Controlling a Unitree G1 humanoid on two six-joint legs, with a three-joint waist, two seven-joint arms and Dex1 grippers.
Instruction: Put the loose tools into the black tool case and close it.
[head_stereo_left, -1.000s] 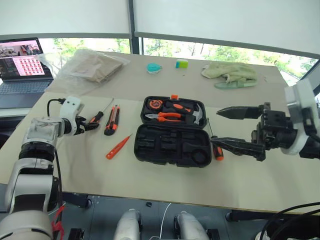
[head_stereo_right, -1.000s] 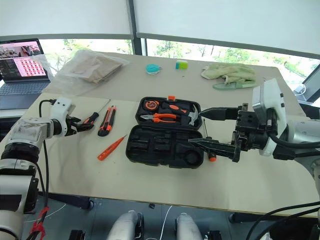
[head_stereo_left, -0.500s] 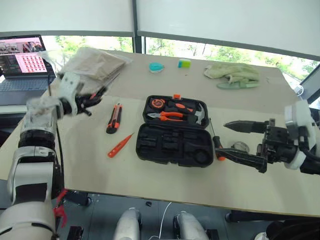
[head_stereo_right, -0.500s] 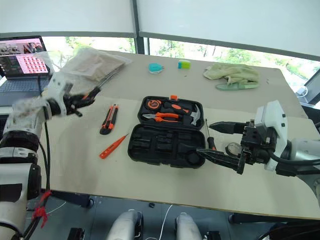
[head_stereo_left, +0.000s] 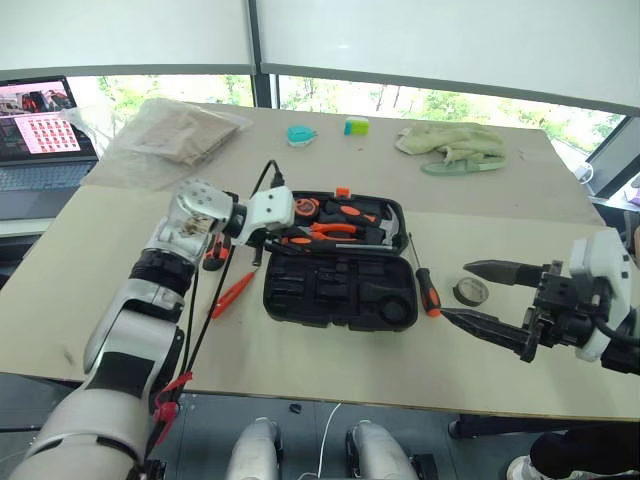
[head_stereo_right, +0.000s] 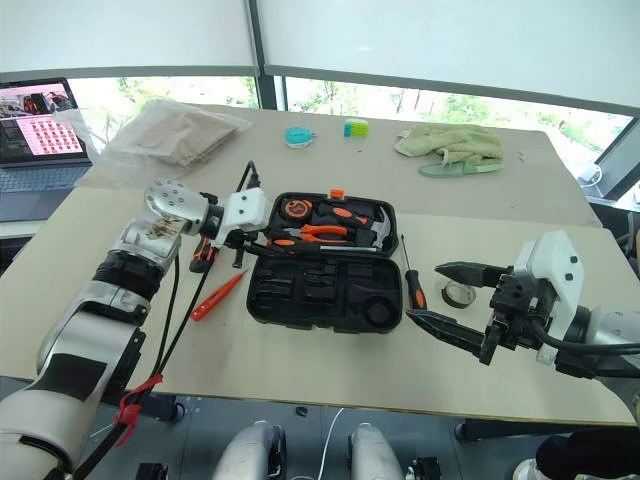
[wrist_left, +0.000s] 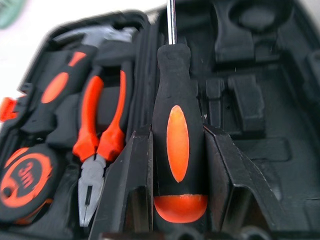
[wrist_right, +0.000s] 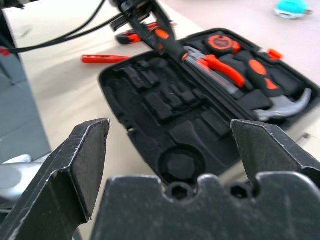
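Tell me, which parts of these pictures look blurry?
Left wrist view: the screwdriver handle looks sharp, while the pliers and tape measure beside it go soft. Right wrist view: the black tool case is slightly blurred.

We see the black tool case (head_stereo_left: 340, 265) lying open near the table (head_stereo_left: 300, 355) centre. The left gripper (head_stereo_left: 262, 235) hovers over its left end, clamped on a screwdriver (head_stereo_left: 335, 246) extending along the hinge line. The right gripper (head_stereo_left: 478, 293), jaws wide apart, hangs above the table's right edge near a tape roll (head_stereo_left: 470, 291).
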